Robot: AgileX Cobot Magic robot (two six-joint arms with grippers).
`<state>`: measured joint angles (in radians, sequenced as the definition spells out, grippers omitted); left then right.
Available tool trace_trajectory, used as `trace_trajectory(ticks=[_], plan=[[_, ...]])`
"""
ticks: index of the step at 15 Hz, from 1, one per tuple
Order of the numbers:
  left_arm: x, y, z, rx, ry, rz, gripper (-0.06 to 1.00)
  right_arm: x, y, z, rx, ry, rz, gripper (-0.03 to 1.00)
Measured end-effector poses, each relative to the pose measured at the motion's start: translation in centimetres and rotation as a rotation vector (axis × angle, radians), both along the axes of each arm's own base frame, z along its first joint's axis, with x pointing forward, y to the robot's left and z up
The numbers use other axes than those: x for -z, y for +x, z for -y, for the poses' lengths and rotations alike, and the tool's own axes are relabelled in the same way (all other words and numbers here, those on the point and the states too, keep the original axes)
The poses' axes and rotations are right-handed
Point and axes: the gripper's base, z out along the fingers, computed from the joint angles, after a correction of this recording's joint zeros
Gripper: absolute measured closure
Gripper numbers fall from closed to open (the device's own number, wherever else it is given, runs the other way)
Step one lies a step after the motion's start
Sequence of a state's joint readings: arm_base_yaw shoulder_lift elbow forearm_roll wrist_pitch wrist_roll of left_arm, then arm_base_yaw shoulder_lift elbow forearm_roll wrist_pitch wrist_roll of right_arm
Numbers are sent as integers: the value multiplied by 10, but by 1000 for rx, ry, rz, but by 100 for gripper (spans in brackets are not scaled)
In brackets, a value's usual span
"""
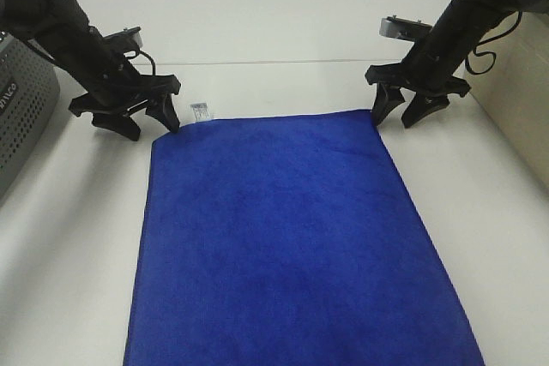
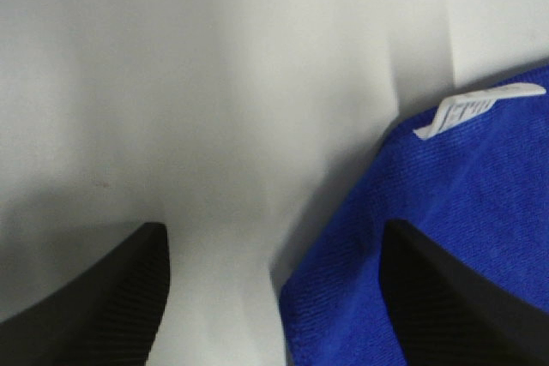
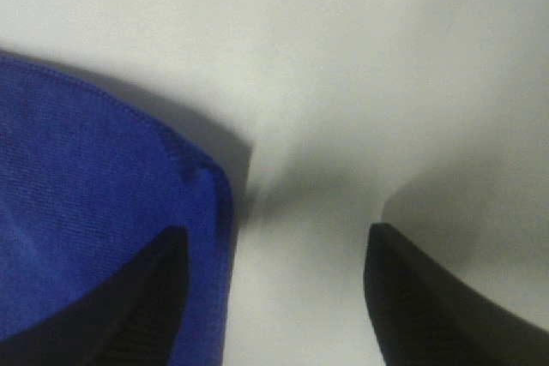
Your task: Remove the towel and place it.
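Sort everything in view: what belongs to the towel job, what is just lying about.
Job: towel, spread flat; its white tag; left gripper and right gripper, jaws open at its far corners.
Lying about: grey perforated basket; beige panel at the right edge.

We find open table (image 1: 274, 87) beyond the towel's (image 1: 292, 237) far edge, between the left gripper (image 1: 154, 130) and the right gripper (image 1: 395, 122), and down both its sides. A grey perforated bin (image 1: 21, 113) blocks the far left, outside the left gripper; a beige panel (image 1: 519, 100) walls off the right edge.
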<state>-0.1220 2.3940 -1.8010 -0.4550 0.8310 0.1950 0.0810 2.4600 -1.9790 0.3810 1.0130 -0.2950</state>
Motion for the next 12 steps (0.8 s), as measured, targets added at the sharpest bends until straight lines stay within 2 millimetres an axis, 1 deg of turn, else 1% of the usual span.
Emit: trace_trajectory(ticks=[2, 5, 9, 10, 12], plan=[[0, 0, 0, -3, -5, 1, 29, 0, 3, 0, 11, -2, 31, 40], [0, 1, 0, -1, -5, 4, 29, 7, 4, 0, 16, -2, 25, 40], [0, 1, 0, 0, -5, 4, 29, 8, 5, 0, 18, 1, 30, 40], [0, 1, 0, 0, -5, 4, 29, 7, 5, -3, 14, 3, 33, 40], [0, 0, 1, 5, -5, 6, 29, 9, 4, -14, -10, 5, 42, 40]])
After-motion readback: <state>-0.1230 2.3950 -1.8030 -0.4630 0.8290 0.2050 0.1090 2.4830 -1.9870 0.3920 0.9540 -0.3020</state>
